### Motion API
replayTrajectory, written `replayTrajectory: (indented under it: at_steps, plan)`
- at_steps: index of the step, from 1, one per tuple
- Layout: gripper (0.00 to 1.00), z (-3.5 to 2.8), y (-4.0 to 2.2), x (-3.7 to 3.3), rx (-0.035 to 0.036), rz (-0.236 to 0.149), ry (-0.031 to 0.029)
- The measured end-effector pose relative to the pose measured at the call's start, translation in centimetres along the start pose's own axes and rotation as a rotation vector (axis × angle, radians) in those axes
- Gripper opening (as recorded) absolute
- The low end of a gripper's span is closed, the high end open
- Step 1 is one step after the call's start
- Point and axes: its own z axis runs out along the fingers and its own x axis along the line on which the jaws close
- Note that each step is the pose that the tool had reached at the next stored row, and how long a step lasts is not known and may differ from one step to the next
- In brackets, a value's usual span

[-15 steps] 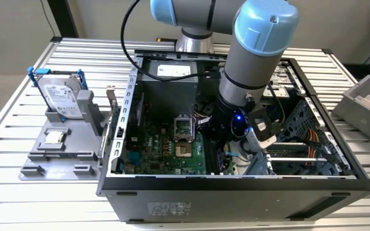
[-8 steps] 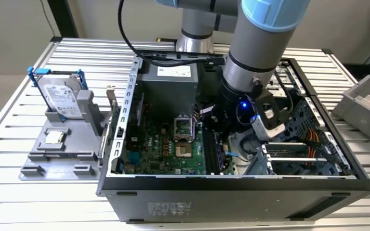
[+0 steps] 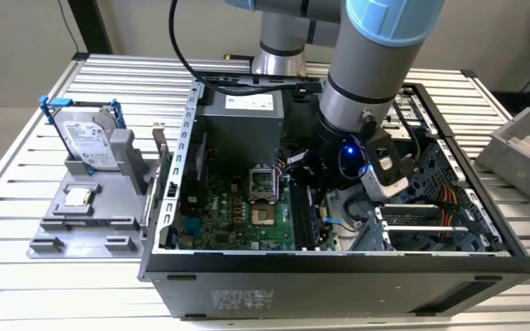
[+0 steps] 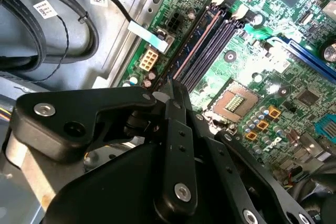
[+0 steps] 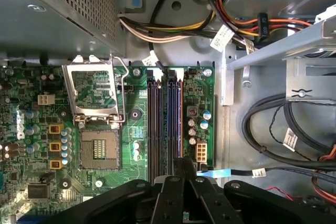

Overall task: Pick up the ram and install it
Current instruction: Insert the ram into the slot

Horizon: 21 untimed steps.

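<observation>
The arm reaches down into the open computer case (image 3: pixel 339 265), which lies on its side on the slatted worktop (image 3: pixel 486 96). In both wrist views the jaws are drawn together, their two black fingers (image 5: pixel 173 192) meeting over the near end of the memory slots (image 5: pixel 164 124) on the green motherboard (image 5: pixel 31 145). Whether they pinch anything cannot be told; only a thin edge shows at their tips (image 4: pixel 169 94).

The ram (image 4: pixel 195 40) appears in the second wrist view as a long narrow stick standing in the outermost slot, running straight away from the jaws; it sits in line with them, its near end right at the fingertips. Beside it the other slots, dark and blue, lie parallel. The open processor socket (image 5: pixel 97 148) with its raised metal frame sits to one side of the jaws, past the slots.

In the exterior view, well away from the jaws and outside the case, a hard drive (image 3: pixel 88 141) stands in a grey holder (image 3: pixel 81 224) on the worktop.
</observation>
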Motion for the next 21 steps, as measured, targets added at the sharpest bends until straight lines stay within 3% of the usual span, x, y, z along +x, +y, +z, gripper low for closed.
replayTrajectory:
  at_steps: [21]
  plan:
    - [0.00, 0.00, 0.00, 0.00, -0.0125, 0.000, 0.0004]
